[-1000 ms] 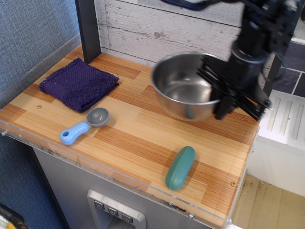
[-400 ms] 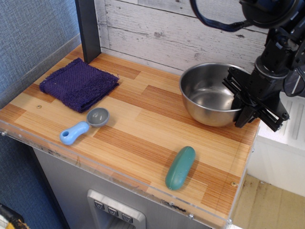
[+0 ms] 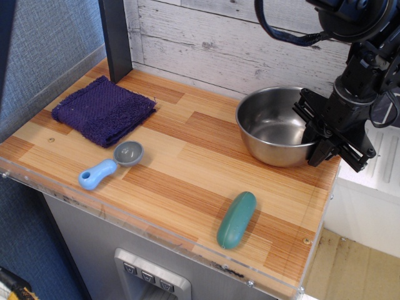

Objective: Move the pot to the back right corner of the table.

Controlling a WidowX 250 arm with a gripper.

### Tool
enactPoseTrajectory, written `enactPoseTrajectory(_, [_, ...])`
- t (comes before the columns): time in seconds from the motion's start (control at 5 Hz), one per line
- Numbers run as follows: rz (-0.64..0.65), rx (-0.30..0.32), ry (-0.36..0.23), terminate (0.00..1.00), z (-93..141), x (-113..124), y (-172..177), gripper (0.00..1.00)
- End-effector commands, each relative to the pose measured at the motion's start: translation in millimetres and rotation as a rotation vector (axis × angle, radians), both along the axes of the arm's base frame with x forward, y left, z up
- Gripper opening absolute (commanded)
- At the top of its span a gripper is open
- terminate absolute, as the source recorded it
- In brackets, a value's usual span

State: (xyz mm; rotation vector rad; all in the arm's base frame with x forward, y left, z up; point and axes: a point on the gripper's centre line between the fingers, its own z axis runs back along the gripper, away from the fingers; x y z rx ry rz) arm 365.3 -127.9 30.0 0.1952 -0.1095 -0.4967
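The pot [image 3: 273, 127], a shiny handleless steel bowl, sits upright on the wood-plank table [image 3: 187, 169] at its back right corner, close to the plank wall. My black gripper [image 3: 317, 139] comes down at the pot's right rim, with its fingers astride the rim and closed on it. The fingertip inside the pot is partly hidden by the gripper body.
A folded purple towel [image 3: 103, 110] lies at the back left. A grey-and-blue scoop [image 3: 110, 165] lies front left and a green oblong object [image 3: 237, 219] front right. A dark post [image 3: 116, 36] stands at the back left. A white surface [image 3: 375, 164] adjoins the right edge.
The pot has moved right with my gripper, into the back right corner. Over the last half second both have barely moved.
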Motion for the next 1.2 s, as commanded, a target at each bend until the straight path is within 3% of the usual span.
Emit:
enactPoseTrajectory(0.0, [0.018,-0.024,-0.060,0.00,21.9,0.5,-2.8,1.00])
enactPoseTrajectory(0.4, [-0.009,-0.036,-0.069,0.00,34.9,-3.7,0.7,1.00])
enactPoseTrajectory(0.6, [-0.030,-0.033,-0.112,0.00,57.9,-7.9,1.0,1.00])
enactPoseTrajectory(0.8, [-0.053,-0.076,-0.171,0.00,84.9,-17.3,3.7,1.00])
enactPoseTrajectory(1.0, [-0.053,-0.076,-0.171,0.00,84.9,-17.3,3.7,1.00])
